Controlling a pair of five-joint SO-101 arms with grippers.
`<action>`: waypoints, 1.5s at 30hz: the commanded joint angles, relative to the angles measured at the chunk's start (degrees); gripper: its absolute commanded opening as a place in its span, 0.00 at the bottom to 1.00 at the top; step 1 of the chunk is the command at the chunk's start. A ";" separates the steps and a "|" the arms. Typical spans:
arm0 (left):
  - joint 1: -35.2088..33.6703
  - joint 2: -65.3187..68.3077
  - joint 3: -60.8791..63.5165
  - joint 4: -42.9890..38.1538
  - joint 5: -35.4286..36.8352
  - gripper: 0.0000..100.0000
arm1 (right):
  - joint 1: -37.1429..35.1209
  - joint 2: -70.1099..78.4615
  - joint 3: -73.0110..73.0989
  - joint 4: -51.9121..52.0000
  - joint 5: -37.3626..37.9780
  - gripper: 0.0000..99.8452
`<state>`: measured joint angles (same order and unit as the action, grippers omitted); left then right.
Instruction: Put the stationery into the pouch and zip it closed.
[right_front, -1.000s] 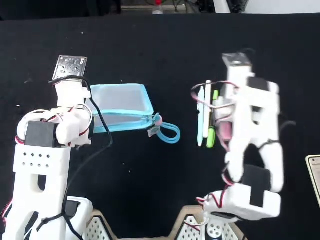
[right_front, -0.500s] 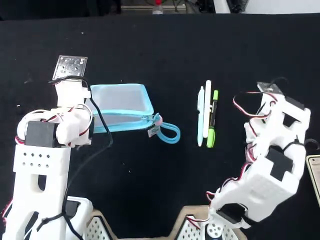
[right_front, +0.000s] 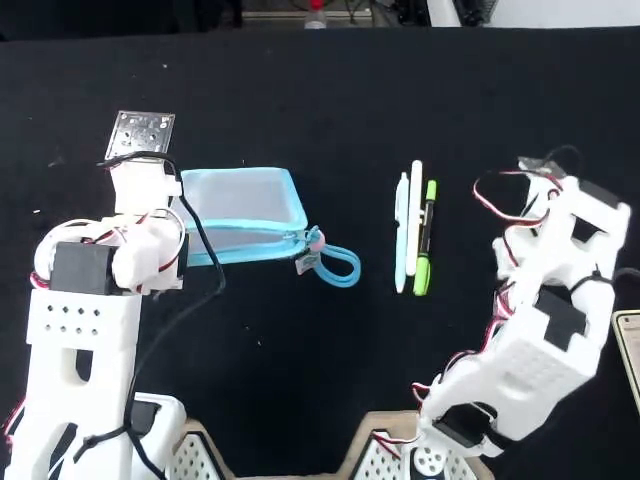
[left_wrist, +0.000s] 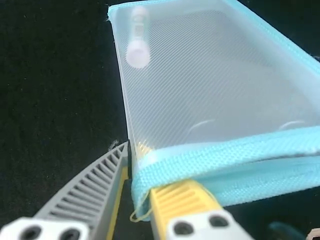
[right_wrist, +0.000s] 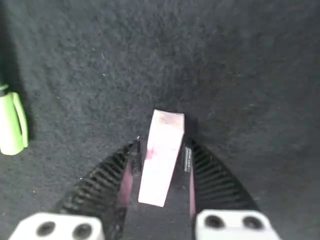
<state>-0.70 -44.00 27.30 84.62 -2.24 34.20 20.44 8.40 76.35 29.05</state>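
Pouch: held up off worktop at one corner; judged floppy, best pinched at zip edge.
Left gripper: clenched on pouch corner.
Right gripper: part open around pink eraser, well apart from pouch; probably light, firm.
Pens: lay between pouch and eraser; likely slippery.

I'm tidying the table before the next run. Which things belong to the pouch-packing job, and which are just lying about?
Job: translucent light-blue zip pouch; pale blue pen; white pen; green highlighter; pink rectangular eraser.
Lying about: pale card at the right edge; red-capped bottle at the far edge.
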 joint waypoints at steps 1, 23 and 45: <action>0.22 -0.26 0.04 0.62 0.62 0.03 | -1.14 3.21 -4.00 0.00 0.18 0.12; 0.22 -0.26 0.04 0.62 0.62 0.03 | -2.90 7.96 -13.49 5.10 -2.90 0.15; 0.22 -0.26 0.04 0.44 0.62 0.03 | -2.81 -10.42 10.24 -12.75 -0.62 0.11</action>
<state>-0.70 -44.00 27.30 84.62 -2.24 32.44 14.55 16.57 65.71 28.00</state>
